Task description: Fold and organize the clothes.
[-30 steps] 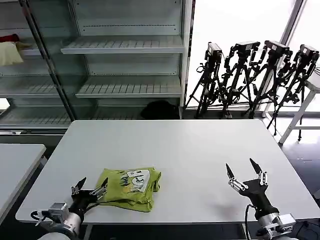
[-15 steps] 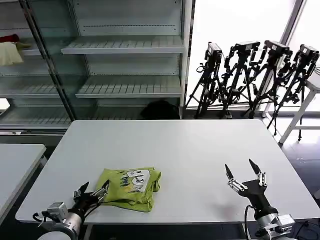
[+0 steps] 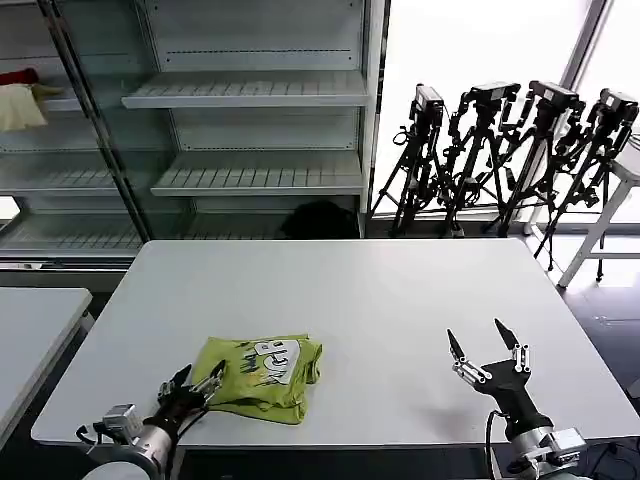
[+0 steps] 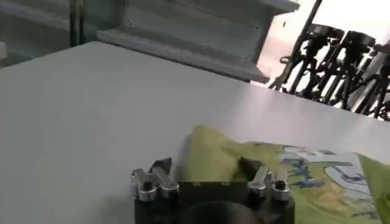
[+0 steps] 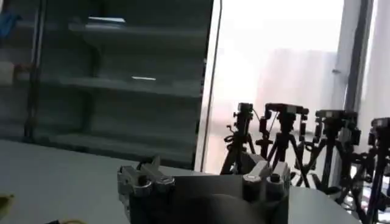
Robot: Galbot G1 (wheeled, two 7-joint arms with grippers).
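Observation:
The clothes are one lime yellow-green T-shirt (image 3: 258, 373), folded into a compact bundle with its white-and-dark print facing up, lying near the front left of the white table (image 3: 380, 300). My left gripper (image 3: 197, 384) is open at the bundle's near left edge, low over the tabletop. In the left wrist view the shirt (image 4: 286, 176) lies just beyond the spread left gripper (image 4: 207, 167), one finger over its edge. My right gripper (image 3: 482, 345) stands open above bare table at the front right, well apart from the shirt. In its own wrist view the right gripper (image 5: 204, 167) holds nothing.
Metal shelving (image 3: 250, 95) stands behind the table, with a cream cloth (image 3: 20, 105) and a red cloth (image 3: 22, 75) on a far-left shelf. Camera tripods (image 3: 510, 150) line the window at the back right. A second table (image 3: 30, 330) sits to the left.
My left gripper has moved down a little at the shirt's near left edge. The right gripper has barely shifted.

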